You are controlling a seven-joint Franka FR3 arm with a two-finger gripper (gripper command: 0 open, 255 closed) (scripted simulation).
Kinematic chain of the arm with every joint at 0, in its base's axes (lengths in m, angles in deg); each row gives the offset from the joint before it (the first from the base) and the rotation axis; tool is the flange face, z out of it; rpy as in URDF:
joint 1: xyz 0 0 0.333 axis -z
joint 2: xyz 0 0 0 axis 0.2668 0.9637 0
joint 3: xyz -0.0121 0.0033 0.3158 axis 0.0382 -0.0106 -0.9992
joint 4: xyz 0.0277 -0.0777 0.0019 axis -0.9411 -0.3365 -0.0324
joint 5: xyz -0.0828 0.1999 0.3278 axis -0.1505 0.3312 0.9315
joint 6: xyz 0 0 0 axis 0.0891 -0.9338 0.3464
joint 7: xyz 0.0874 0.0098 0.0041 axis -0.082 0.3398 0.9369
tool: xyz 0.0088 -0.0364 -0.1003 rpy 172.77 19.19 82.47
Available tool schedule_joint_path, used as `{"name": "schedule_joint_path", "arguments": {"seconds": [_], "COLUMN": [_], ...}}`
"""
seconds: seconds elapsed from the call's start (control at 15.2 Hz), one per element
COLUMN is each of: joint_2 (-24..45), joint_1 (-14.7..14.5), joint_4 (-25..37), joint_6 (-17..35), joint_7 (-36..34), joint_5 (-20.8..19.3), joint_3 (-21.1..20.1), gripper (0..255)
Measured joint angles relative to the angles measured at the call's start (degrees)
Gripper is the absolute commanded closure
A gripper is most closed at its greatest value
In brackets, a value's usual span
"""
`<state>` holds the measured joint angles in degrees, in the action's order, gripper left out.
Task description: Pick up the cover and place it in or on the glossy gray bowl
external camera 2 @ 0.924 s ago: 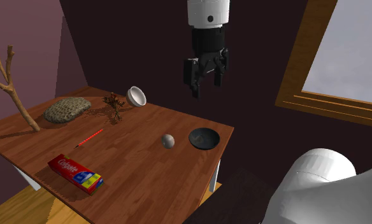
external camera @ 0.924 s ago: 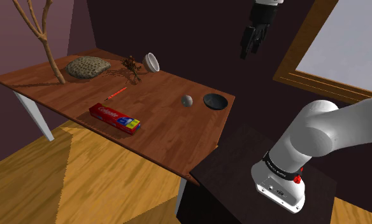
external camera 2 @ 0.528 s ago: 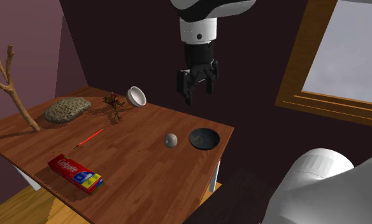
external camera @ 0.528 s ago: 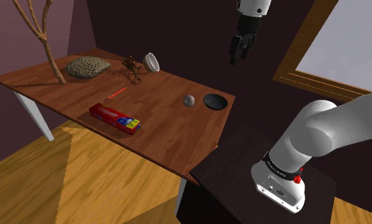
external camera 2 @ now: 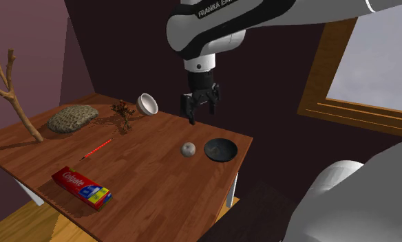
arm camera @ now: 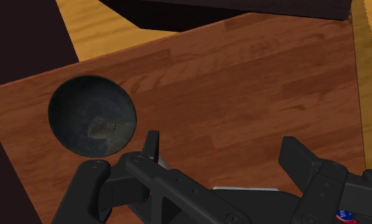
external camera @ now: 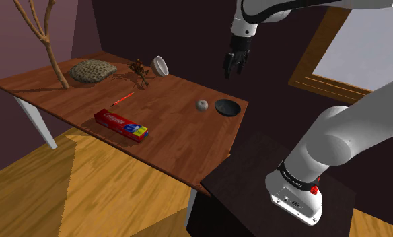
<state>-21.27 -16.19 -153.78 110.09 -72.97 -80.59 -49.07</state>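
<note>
the cover point(external camera 2: 188, 149) is a small, pale grey, roundish thing on the table point(external camera 2: 144, 172). it sits just beside the dark bowl point(external camera 2: 220, 149), at the bowl's 9 o'clock in both outside views, and the two are not touching. the gripper point(external camera 2: 202, 113) hangs in the air above them, at about 1 o'clock from the cover in the second exterior view. its fingers point(arm camera: 151, 143) stand well apart with nothing between them.

i judge the cover to be light and stiff, with a smooth curved skin, so it may roll or squirt out under a glancing pinch. the safest hold looks to be square across its widest middle, with the fingers low on either side.

it looks nearly round, a little wider than tall. i can make out no clear long axis, and i cannot tell which way its open side faces.
</note>
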Motion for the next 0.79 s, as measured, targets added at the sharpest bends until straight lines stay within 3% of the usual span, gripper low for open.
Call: {"name": "schedule_joint_path", "arguments": {"seconds": [0.79], "joint_2": [26.2], "joint_1": [0.4], "joint_4": [9.2], "joint_6": [14.4], "joint_7": [4.6], "joint_5": [5.1], "joint_3": [2.8], "gripper": [0]}}
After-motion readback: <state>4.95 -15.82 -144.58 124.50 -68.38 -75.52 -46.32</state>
